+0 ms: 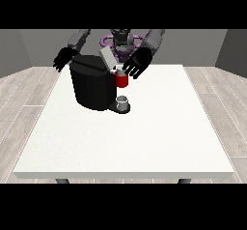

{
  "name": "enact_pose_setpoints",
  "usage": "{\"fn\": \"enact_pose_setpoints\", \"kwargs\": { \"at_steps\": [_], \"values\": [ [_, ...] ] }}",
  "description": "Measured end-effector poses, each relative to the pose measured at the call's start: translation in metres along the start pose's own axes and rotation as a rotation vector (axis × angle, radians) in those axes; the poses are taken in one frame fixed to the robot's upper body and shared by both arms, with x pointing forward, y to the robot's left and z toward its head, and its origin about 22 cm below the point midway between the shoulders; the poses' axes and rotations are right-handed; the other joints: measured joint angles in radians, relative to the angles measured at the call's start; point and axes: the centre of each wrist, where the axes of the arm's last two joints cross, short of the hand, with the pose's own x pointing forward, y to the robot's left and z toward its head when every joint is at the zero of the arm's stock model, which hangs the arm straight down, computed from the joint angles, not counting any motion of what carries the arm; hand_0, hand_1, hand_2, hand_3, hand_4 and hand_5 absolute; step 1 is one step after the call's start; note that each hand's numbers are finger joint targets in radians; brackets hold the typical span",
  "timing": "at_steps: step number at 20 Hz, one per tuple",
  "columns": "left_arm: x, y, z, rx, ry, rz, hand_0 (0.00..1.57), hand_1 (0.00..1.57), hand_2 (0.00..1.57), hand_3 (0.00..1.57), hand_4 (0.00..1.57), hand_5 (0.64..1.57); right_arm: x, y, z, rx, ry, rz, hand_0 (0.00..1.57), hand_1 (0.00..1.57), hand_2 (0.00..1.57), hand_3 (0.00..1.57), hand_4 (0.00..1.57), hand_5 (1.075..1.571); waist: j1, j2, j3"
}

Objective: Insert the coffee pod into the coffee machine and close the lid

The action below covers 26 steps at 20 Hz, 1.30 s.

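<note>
A black coffee machine (91, 84) stands on the white table (125, 137) at the far side, left of centre. Its grey lid (107, 58) is tilted up and open. The red pod holder (121, 79) sits at the machine's front, and a pale round top, perhaps the coffee pod (119, 69), shows in it. The hand at the view's right (137, 63) hovers just right of the holder with fingers spread, holding nothing. The hand at the view's left (63, 58) hangs behind the machine's left corner, fingers relaxed.
A small grey cup (123, 102) stands on the machine's base under the holder. The table's edges run near the view's left, right and bottom.
</note>
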Motion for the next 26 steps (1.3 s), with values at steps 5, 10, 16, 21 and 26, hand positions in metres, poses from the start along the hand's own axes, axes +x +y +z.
{"fn": "enact_pose_setpoints", "kwargs": {
  "at_steps": [5,10,16,21,26],
  "values": [
    [0.001,-0.009,0.000,-0.019,-0.004,-0.016,1.06,1.06,1.11,0.94,0.39,1.571,-0.004,0.001,0.002,-0.006,0.014,0.009,0.00,0.00,0.00,0.00,0.48,1.571,0.014,-0.014,-0.0008],
    [0.000,-0.007,0.000,-0.005,-0.009,-0.030,1.07,1.07,1.12,0.97,0.36,1.571,-0.005,0.004,0.004,0.004,0.002,0.002,0.00,0.00,0.00,0.00,0.47,1.571,0.013,-0.008,-0.0004],
    [0.006,0.005,-0.001,-0.015,-0.047,-0.061,0.00,0.00,0.38,0.11,0.00,1.571,-0.008,0.002,0.001,-0.017,-0.006,0.002,0.00,0.00,0.00,0.00,0.44,1.571,0.022,0.008,-0.0005],
    [0.001,0.003,0.001,-0.051,-0.052,-0.116,0.00,0.00,0.00,0.00,0.00,1.571,-0.005,0.006,0.000,-0.024,-0.004,0.009,0.00,0.00,0.00,0.00,0.34,1.571,0.021,0.001,0.0008],
    [-0.004,0.003,0.003,-0.063,-0.030,-0.131,0.00,0.00,0.00,0.00,0.00,1.571,-0.011,0.009,0.007,-0.022,0.006,0.014,0.00,0.00,0.00,0.00,0.42,1.571,0.015,-0.012,0.0009]
  ]
}}
